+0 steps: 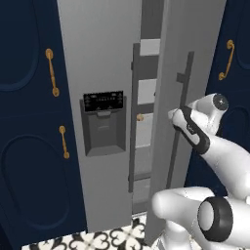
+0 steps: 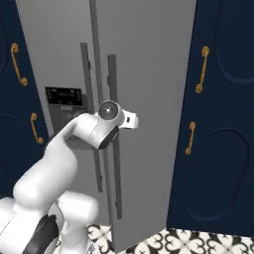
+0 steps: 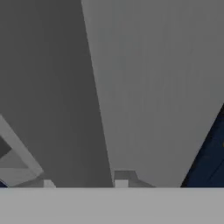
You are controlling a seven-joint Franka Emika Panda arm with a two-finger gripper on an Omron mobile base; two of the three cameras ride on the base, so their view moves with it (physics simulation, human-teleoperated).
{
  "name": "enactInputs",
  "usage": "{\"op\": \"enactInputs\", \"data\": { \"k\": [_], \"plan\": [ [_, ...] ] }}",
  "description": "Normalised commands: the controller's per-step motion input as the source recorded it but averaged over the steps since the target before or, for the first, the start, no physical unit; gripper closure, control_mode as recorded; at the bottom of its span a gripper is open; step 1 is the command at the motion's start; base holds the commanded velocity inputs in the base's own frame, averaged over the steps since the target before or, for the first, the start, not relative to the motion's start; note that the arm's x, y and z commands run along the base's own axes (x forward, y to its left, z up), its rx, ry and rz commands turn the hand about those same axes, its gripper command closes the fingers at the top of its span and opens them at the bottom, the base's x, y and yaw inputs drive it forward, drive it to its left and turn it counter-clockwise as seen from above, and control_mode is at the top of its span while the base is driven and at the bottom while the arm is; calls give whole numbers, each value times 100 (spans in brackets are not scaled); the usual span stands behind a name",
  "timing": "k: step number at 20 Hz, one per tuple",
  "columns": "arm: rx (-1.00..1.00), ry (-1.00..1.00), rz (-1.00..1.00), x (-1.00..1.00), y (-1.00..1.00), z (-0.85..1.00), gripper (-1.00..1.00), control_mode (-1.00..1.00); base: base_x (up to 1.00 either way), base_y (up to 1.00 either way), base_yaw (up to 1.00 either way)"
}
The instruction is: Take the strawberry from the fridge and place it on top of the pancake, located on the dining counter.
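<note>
Standing straight in front of the jaws, the fridge (image 1: 105, 58) is the largest thing, tall and light grey. Navy cabinets (image 1: 24, 146) with gold handles (image 1: 52, 72) stand on both sides of it, well away from the jaws to the left and to the right. A patterned black and white floor (image 1: 102, 240) lies far below the jaws.

The white arm (image 1: 215, 146) reaches forward from the base to the right door (image 1: 195, 44) of the fridge. This door is swung partly open, and its grey face is very close ahead of the jaws. The left door (image 1: 97, 49) is closed.

A long dark-grey handle (image 1: 181, 97) runs up and down on the right door, and the jaws are at about its middle height, right against it. The jaws are well apart. I cannot tell if they really clamp the handle or only touch it. The second handle (image 1: 133, 122) is just to the left of the jaws.

The dispenser recess (image 1: 102, 124) with its black panel is further left of the jaws, at nearly the same height. Between the two doors, left of the jaws, the gap shows grey shelves (image 1: 146, 105). A small tan-orange lump (image 1: 140, 117) sits there, level with the jaws.

In the hand view, the small fingertips (image 3: 121, 180) rise at the bottom, before the grey door.
</note>
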Motion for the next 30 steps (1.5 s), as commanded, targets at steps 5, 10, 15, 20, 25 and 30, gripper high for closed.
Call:
{"op": "enactInputs", "data": {
  "k": [5, 10, 15, 20, 25, 30],
  "plan": [
    [10, 10, -7, -91, -100, 2, -100, -100, 0, 0, 0],
    [1, 9, -9, -95, -31, 39, -100, -100, 0, 0, 0],
    [-33, 2, 3, -99, 65, 70, -100, -100, 0, 0, 0],
    [-45, 24, -2, -21, 100, 31, -100, -100, 0, 0, 0],
    [-56, 53, -3, 82, 58, 1, -100, -100, 0, 0, 0],
    [-47, 37, 0, 100, -12, -13, -100, -100, 0, 0, 0]
  ]
}}
